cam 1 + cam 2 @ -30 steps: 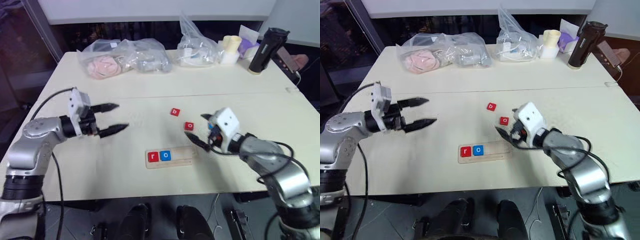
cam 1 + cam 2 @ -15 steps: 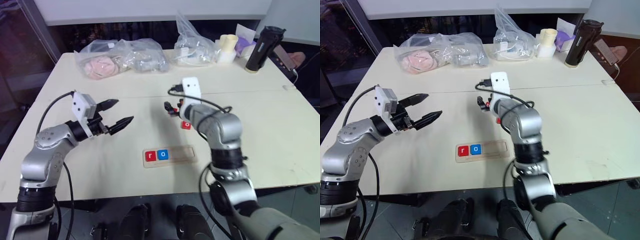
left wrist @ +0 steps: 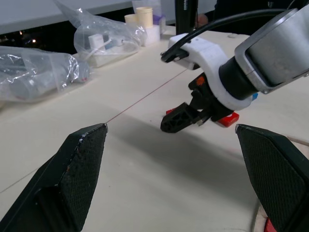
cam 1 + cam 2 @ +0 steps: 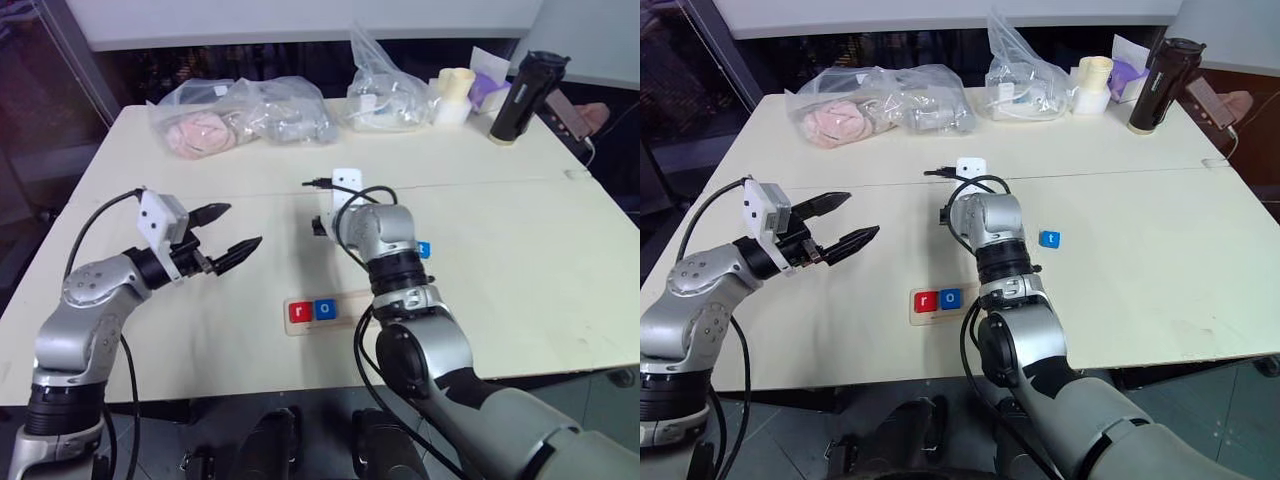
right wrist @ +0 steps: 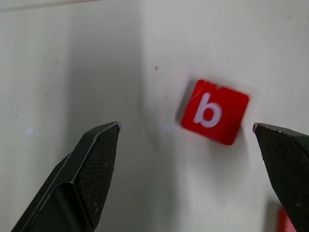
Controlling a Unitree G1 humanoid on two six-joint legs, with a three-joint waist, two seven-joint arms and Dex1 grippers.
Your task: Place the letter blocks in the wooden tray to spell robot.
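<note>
The wooden tray (image 4: 945,299) lies on the tabletop (image 4: 1140,290) with the red r (image 4: 923,301) and blue o (image 4: 951,297) seated at its left end. The right pincer (image 5: 193,159), released wide, hovers over the red b block (image 5: 215,111), which sits between its fingers. The blue t (image 4: 1049,239) lies apart to the right. The left pincer (image 4: 236,240) hangs released and empty. Next it likely must descend, centre and clench on b.

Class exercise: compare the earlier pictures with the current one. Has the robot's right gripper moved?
Yes. The right gripper has swung away from the right end of the wooden tray, going up the table to hover open over the red b block.
</note>
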